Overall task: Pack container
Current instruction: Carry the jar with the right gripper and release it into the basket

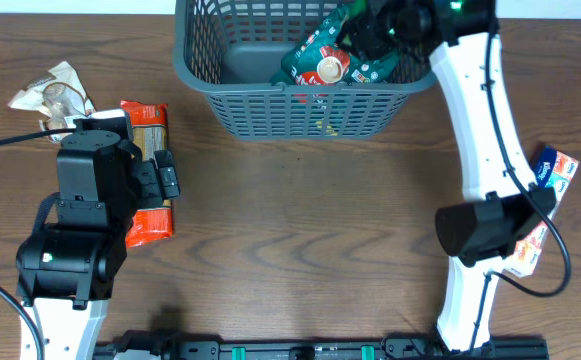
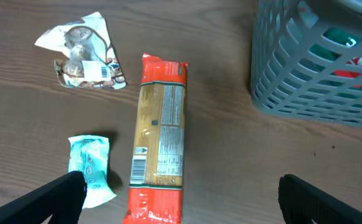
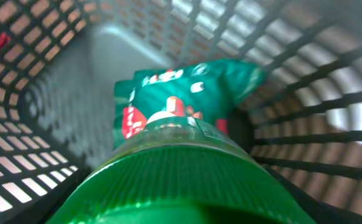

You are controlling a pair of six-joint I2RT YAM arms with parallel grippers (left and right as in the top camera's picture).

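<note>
The dark grey slatted basket (image 1: 310, 105) stands at the table's far middle; its corner shows in the left wrist view (image 2: 305, 68). My right gripper (image 1: 370, 35) is inside it, shut on a clear jar with a green ribbed lid (image 3: 181, 180), which shows green from above (image 1: 330, 68). Under the jar lies a green snack packet (image 3: 181, 87). My left gripper (image 2: 187, 205) is open and empty, hovering over a long red and tan packet (image 2: 159, 143) that lies on the table at the left (image 1: 150, 215).
A crumpled clear wrapper (image 2: 81, 53) and a small teal packet (image 2: 90, 168) lie left of the red packet. A blue, white and orange packet lies by the right arm's base at the table's right edge.
</note>
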